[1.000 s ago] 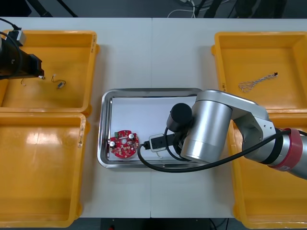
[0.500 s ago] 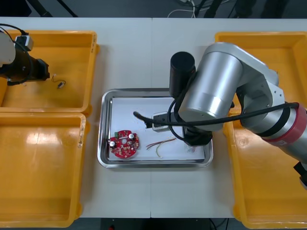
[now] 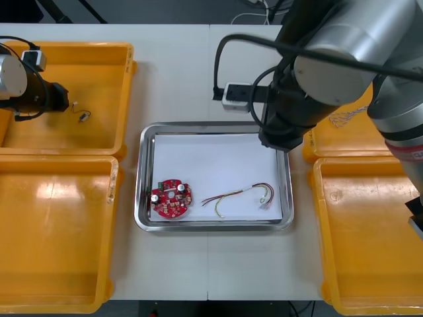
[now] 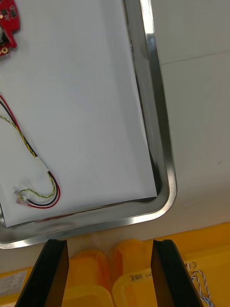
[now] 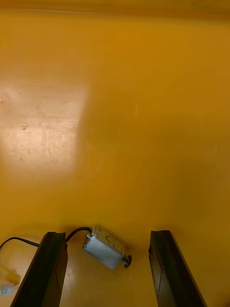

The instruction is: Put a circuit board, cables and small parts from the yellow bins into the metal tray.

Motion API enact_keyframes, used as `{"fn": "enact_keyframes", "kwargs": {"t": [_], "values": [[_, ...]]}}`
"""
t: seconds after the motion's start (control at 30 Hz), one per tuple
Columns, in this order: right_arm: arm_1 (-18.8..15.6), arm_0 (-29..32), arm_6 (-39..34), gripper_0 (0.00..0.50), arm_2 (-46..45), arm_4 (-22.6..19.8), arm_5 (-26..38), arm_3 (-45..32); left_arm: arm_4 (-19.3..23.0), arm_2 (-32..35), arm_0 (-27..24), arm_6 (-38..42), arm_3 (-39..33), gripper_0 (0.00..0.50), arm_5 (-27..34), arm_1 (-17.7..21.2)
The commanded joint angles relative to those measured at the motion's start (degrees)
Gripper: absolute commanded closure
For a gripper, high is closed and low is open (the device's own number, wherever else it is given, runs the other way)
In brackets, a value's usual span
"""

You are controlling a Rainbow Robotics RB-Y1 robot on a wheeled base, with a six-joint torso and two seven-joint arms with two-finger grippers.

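- In the metal tray's [image 3: 140, 191] near-left corner lies the circuit board [image 3: 171, 198], with the cable [image 3: 241, 194] near-right.
- The right gripper [image 4: 109, 244] gapes empty over its far-right corner.
- The left gripper [image 5: 106, 235], spread, flanks a small metal part [image 5: 103, 248].

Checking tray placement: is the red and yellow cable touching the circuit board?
Apart. The front view shows a strip of the metal tray's white floor between the red and yellow cable and the circuit board.

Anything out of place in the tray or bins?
Nothing stands out. The board and red-yellow cable lie flat inside the tray, apart. The left tool is open over a small part in a bin; the right tool is open at the tray's edge.
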Motion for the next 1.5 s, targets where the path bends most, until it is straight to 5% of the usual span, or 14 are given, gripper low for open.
{"fn": "enact_keyframes", "kwargs": {"t": [0.03, 0.37, 0.43, 0.47, 0.5, 0.73, 1.17, 1.5], "values": [[-3.1, -3.0, -2.3, 0.0, -8.5, -3.5, 0.3, 3.5, -0.8, -1.6, -3.2, -6.1, 0.7, 0.0, -1.7, -0.7], [-6.6, -5.8, -2.3, 0.0, -20.0, -3.3, 0.3, 15.8, -0.9, -1.6, -3.2, -6.2, 1.2, 0.0, -2.2, -0.9], [-7.0, -6.0, -2.4, 0.0, -21.2, -1.6, 0.3, 17.1, -0.9, -1.7, -3.2, -6.3, 1.2, 0.241, -2.2, -0.9], [-7.2, -6.0, -2.6, 0.0, -21.6, -0.4, 0.3, 17.6, -0.9, -1.6, -3.2, -6.3, 1.2, 0.47, -2.2, -0.9], [-7.3, -6.0, -2.6, 0.0, -21.9, 0.7, 0.3, 17.7, -0.9, -1.7, -3.2, -6.4, 1.2, 0.5, -2.2, -0.9], [-7.6, -6.1, -2.8, 0.0, -22.2, 10.6, 0.3, 19.5, -0.8, -1.8, -3.1, -6.9, 1.2, 0.5, -2.2, -0.9], [-7.7, -6.2, -3.4, 0.0, -32.1, 14.1, 0.3, 31.4, -0.1, -1.6, -3.2, -7.8, 1.2, 0.5, -0.4, 0.2], [-8.8, -6.2, -8.8, 0.0, -33.4, 17.0, 0.3, 34.8, -1.9, 5.4, -3.2, -9.3, -2.7, 0.5, 10.8, 1.6]]}}
